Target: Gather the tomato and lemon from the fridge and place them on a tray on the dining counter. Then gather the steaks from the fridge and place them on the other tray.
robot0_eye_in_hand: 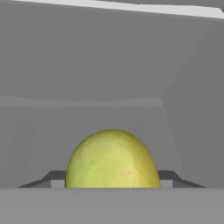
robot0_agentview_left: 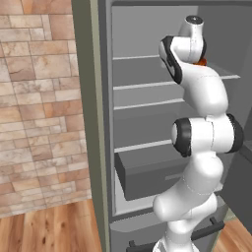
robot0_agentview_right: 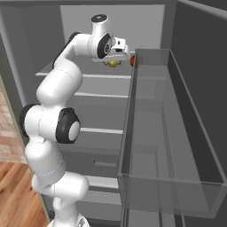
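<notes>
The fridge (robot0_agentview_left: 142, 106) stands open, and my arm reaches onto its upper shelf. The yellow-green lemon (robot0_eye_in_hand: 112, 159) sits between my two dark fingertips (robot0_eye_in_hand: 168, 176) in the hand view, and my gripper (robot0_eye_in_hand: 112, 180) is shut on it. From the right base view the lemon (robot0_agentview_right: 113, 63) shows just under the gripper (robot0_agentview_right: 114, 59) on the upper shelf. The red-orange tomato (robot0_agentview_right: 132, 60) lies on the same shelf just right of the lemon, partly behind the door bin. A sliver of the tomato (robot0_agentview_left: 200, 62) peeks out behind my wrist. The steaks and the dining counter are out of view.
A clear door bin (robot0_agentview_right: 168, 133) juts out on the open fridge door at the right, close beside the arm. A grey drawer (robot0_agentview_left: 147, 172) sits on a lower shelf. A brick wall (robot0_agentview_left: 39, 98) and wood floor (robot0_agentview_left: 49, 226) lie left of the fridge.
</notes>
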